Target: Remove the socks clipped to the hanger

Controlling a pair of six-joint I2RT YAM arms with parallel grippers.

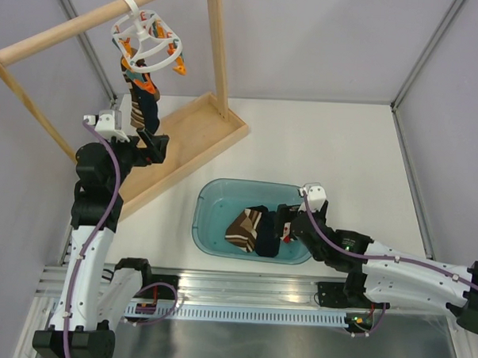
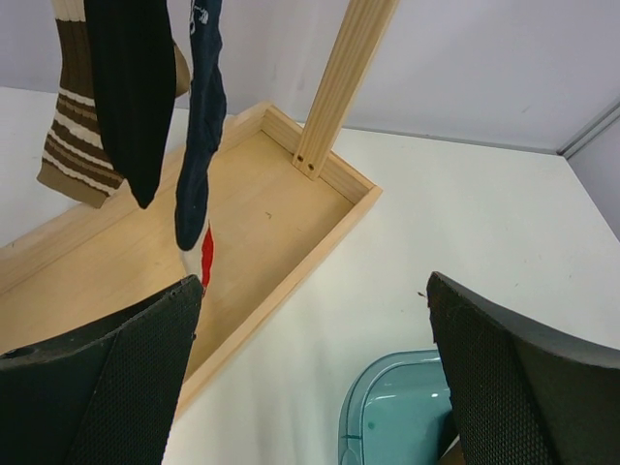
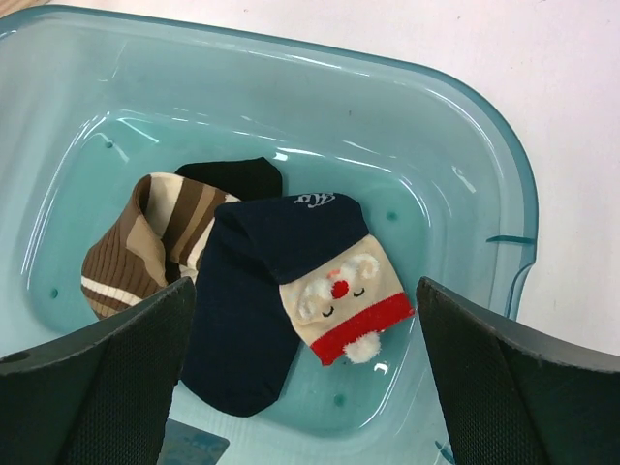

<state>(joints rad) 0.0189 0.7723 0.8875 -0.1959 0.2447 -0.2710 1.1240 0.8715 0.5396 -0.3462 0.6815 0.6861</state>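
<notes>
With left gripper and right gripper both gaping empty, the limp, light navy sock at eleven o'clock wants pinching mid-foot.

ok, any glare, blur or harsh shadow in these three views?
Top external: even light, soft shadows, sharp throughout; mild sheen on the metal strip at the near edge. Right wrist: white glare streaks on the tub wall, socks inside read crisp. Left wrist: hanging socks and wooden tray sharp; the dark fingers fill the bottom corners, pad texture visible.
</notes>
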